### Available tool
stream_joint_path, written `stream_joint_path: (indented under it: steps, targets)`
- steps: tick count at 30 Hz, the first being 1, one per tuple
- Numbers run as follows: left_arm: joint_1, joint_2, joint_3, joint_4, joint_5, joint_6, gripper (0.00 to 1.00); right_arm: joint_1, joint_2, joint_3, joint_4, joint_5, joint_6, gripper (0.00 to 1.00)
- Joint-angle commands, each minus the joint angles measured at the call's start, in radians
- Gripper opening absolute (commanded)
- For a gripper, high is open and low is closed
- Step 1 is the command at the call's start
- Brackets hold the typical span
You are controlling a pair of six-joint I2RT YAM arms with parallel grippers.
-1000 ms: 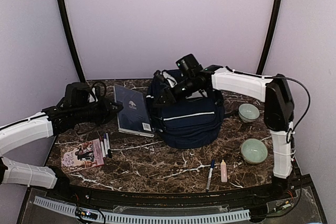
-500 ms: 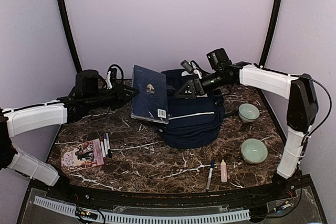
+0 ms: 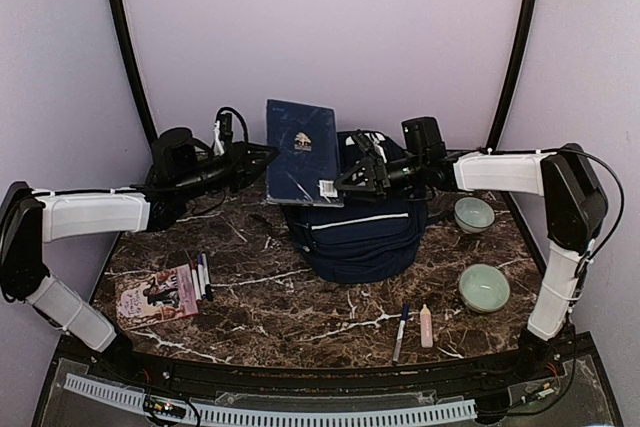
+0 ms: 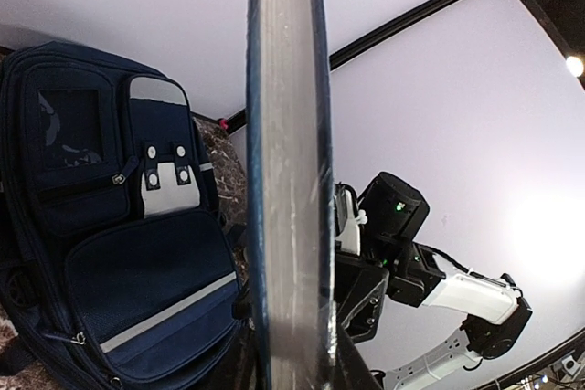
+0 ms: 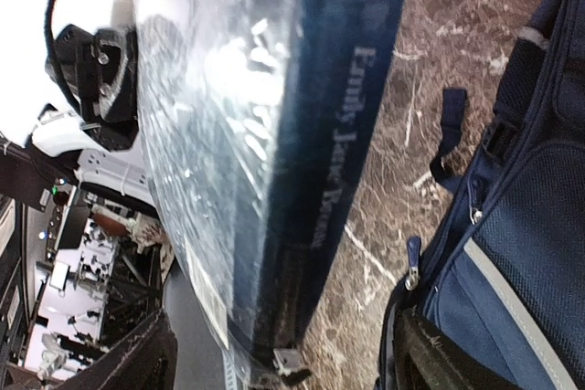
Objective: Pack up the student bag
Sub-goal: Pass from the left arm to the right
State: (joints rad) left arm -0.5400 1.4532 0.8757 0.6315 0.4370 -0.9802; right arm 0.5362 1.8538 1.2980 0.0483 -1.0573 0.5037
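The student bag (image 3: 360,232), a navy backpack with a white stripe, stands at the back middle of the table. My left gripper (image 3: 268,154) is shut on a dark blue hardcover book (image 3: 302,152) and holds it upright in the air at the bag's upper left. In the left wrist view the book's page edge (image 4: 285,180) fills the middle, with the bag (image 4: 119,253) to its left. My right gripper (image 3: 345,180) is open at the bag's top, just right of the book. The right wrist view shows the book's spine (image 5: 274,134) between the spread jaws and the bag (image 5: 521,226) at right.
Two pale green bowls (image 3: 474,213) (image 3: 484,287) sit at the right. A marker (image 3: 401,332) and a pinkish tube (image 3: 426,325) lie near the front. A small picture book (image 3: 157,295) and pens (image 3: 203,275) lie at the front left.
My left arm has lifted the book from beside the bag up and to the right, level with the bag's top. My right gripper has come off the bag and shifted beside the book.
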Motion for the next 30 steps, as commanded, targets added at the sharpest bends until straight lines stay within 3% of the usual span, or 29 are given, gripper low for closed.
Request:
stream_joint_path:
  steps: [1,6,10,17,24,30]
  targets:
    - [-0.003,-0.026,-0.012,0.293,0.018,-0.066,0.0,0.002,0.002,-0.007,0.274,-0.048,0.191,0.76]
    - [-0.003,-0.008,-0.033,0.328,0.013,-0.102,0.0,0.002,0.014,-0.043,0.478,-0.083,0.359,0.71]
    - [-0.004,0.014,-0.054,0.371,0.007,-0.129,0.0,0.007,0.037,-0.034,0.6,-0.112,0.468,0.61]
    - [-0.006,0.026,-0.074,0.366,-0.004,-0.125,0.0,0.024,0.069,0.008,0.568,-0.105,0.481,0.56]
    - [-0.016,0.042,-0.093,0.382,-0.003,-0.141,0.0,0.04,0.067,0.085,0.27,-0.039,0.267,0.45]
    - [-0.022,0.058,-0.113,0.408,-0.004,-0.161,0.0,0.045,0.067,0.063,0.386,-0.071,0.37,0.34]
